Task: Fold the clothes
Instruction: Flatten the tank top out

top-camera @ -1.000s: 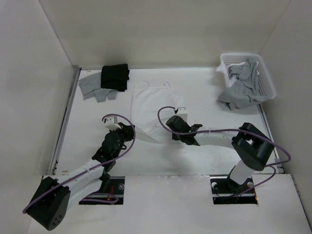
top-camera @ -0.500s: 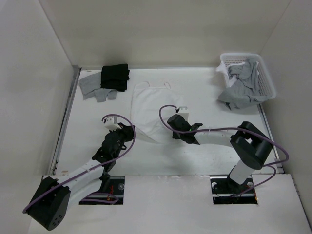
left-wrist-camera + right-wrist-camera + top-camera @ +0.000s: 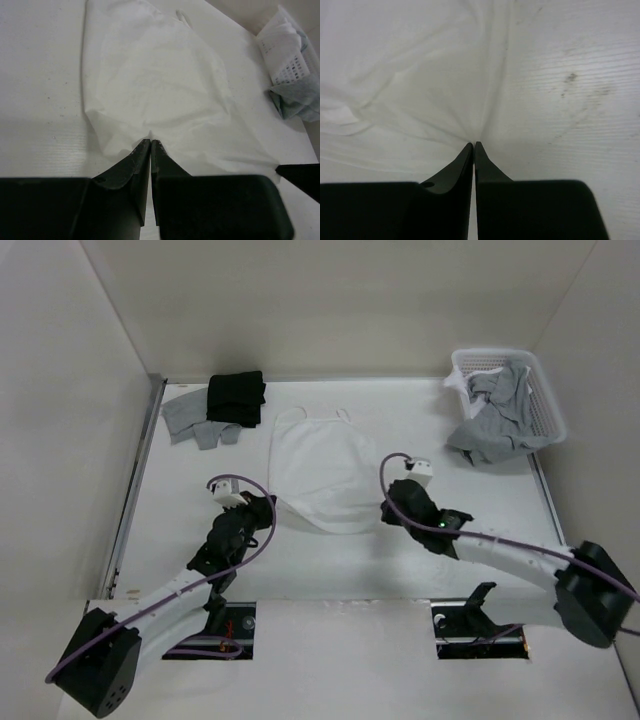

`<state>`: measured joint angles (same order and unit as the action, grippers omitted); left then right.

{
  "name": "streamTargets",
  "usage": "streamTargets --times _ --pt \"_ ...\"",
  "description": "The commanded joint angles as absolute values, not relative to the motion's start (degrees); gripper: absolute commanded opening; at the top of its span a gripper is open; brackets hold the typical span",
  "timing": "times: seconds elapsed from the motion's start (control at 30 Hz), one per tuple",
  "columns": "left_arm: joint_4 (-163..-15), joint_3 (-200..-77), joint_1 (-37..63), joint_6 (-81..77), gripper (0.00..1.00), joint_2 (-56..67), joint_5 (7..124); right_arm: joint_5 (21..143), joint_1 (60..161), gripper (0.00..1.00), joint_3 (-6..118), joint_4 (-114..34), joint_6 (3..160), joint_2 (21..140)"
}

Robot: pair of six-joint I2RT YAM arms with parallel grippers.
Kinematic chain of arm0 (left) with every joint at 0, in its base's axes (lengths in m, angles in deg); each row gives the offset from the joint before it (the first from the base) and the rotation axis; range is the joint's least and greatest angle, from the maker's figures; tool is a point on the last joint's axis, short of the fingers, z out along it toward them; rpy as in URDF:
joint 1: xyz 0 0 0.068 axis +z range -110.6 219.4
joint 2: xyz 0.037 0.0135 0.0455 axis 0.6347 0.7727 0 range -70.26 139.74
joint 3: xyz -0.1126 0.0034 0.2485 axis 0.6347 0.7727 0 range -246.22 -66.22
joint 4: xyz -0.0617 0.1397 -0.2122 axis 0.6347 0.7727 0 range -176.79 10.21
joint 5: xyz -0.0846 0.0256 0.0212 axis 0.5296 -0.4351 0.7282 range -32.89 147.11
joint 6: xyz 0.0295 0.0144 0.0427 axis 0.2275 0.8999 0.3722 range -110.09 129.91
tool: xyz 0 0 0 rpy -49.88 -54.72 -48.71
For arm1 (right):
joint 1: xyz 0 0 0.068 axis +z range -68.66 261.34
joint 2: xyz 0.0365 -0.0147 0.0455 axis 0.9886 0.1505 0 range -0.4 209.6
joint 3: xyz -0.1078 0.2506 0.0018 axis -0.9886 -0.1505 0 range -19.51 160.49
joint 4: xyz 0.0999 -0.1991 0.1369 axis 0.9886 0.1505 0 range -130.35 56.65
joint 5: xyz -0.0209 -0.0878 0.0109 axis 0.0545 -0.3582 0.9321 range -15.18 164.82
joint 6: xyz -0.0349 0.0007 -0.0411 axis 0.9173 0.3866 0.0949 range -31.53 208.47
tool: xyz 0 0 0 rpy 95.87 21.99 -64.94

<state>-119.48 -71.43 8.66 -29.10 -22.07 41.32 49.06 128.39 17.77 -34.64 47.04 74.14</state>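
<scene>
The clothes [image 3: 320, 465], a thin white sleeveless top, lie spread flat mid-table with the narrow straps pointing to the far side. My left gripper [image 3: 264, 506] is at the near-left hem. In the left wrist view its tips [image 3: 150, 141] are shut on the edge of the clothes [image 3: 160, 75], and the fabric puckers there. My right gripper [image 3: 386, 512] is at the near-right hem. The right wrist view shows its tips [image 3: 474, 144] shut on the clothes [image 3: 420, 85], with creases fanning out from the pinch.
A folded black garment [image 3: 236, 397] lies on a grey cloth [image 3: 190, 420] at the back left. A white basket [image 3: 550, 405] holding grey clothes stands at the back right and also shows in the left wrist view as the basket [image 3: 292, 62]. White walls enclose the table.
My right arm has swung right, drawing the near-right hem outward so the top lies wider. Its jaws went from open to shut on the fabric. The left arm stayed put.
</scene>
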Motion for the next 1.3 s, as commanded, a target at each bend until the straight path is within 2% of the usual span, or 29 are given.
streamTargets --times 0.0,0.2,0.33,0.43,0.6,0.8,1.03,1.17,1.27 --pt "-121.2 -72.7 9.3 -29.6 0.04 -25.0 41.6 48.4 125.7 0.06 11.8 -35.0 42.8 63.5" --pt "-117.3 -71.8 11.0 -30.2 0.04 -30.3 41.6 53.3 120.2 0.04 1.0 -33.8 34.4 47.4" --pt "-114.6 -73.2 11.5 -30.0 0.04 -34.0 41.8 55.8 116.3 0.03 -1.8 -32.2 32.3 38.5" --pt "-112.4 -75.3 11.6 -29.7 0.04 -37.0 41.8 56.4 115.6 0.02 0.2 -30.8 33.9 34.5" --pt "-108.2 -84.6 11.6 -29.1 0.03 -42.4 41.0 52.4 117.7 0.01 12.4 -24.8 40.1 30.5" --pt "-107.6 -101.1 10.7 -26.1 0.03 -39.9 40.2 44.4 126.6 0.01 33.4 -21.0 50.8 32.4" --pt "-110.1 -115.9 10.4 -23.2 0.03 -32.1 39.5 40.0 134.7 0.02 52.8 -25.2 62.1 39.5" --pt "-111.0 -121.1 12.0 -21.1 0.03 -25.1 38.8 45.1 131.7 0.02 57.7 -27.4 63.7 44.6" --pt "-111.9 -122.5 13.6 -21.5 0.03 -19.6 38.9 53.4 123.9 0.02 57.8 -29.7 61.1 49.7"
